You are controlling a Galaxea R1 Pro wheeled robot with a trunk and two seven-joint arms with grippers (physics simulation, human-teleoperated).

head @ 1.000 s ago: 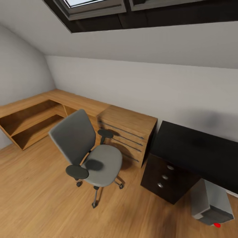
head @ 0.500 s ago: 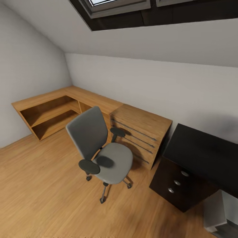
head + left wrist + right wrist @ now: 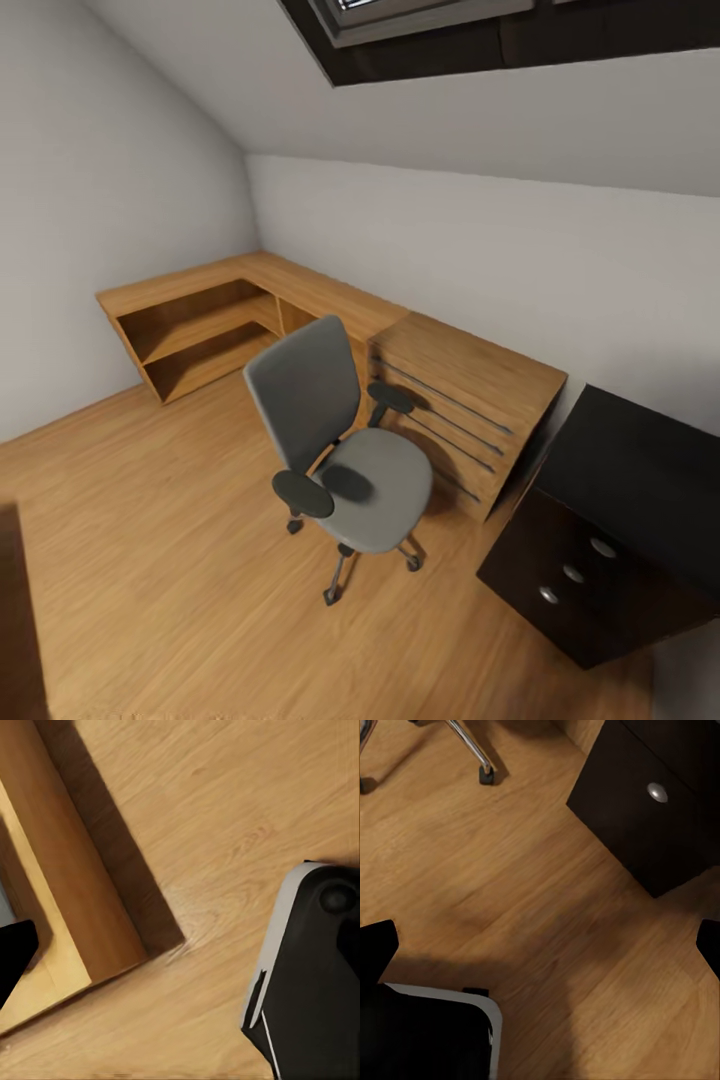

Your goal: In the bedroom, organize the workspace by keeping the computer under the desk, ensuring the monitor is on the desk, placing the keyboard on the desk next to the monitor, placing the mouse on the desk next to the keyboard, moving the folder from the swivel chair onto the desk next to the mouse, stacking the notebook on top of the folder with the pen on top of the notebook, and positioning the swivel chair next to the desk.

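The grey swivel chair (image 3: 345, 455) stands on the wooden floor mid-room, its seat bare, turned toward the black desk. One corner of the black-topped desk (image 3: 650, 470) shows at the right, with its black drawers (image 3: 570, 575) and silver knobs below; that part of the top carries nothing. My right gripper (image 3: 540, 945) hangs open over the floor, a chair castor (image 3: 486, 772) and the desk's drawer unit (image 3: 645, 802) beyond it. My left gripper (image 3: 180, 952) is open above the floor beside a wooden board (image 3: 82, 900).
A light wooden chest of drawers (image 3: 470, 410) stands between chair and desk against the wall. A low L-shaped wooden shelf (image 3: 210, 320) fills the far left corner. The ceiling slopes low, with a skylight (image 3: 420, 20). My own base (image 3: 315, 982) shows under the left gripper.
The head camera has swung left: chair, chest and desk now lie further right in the picture, and the grey computer has slid out past the right edge. The furniture itself has not moved.
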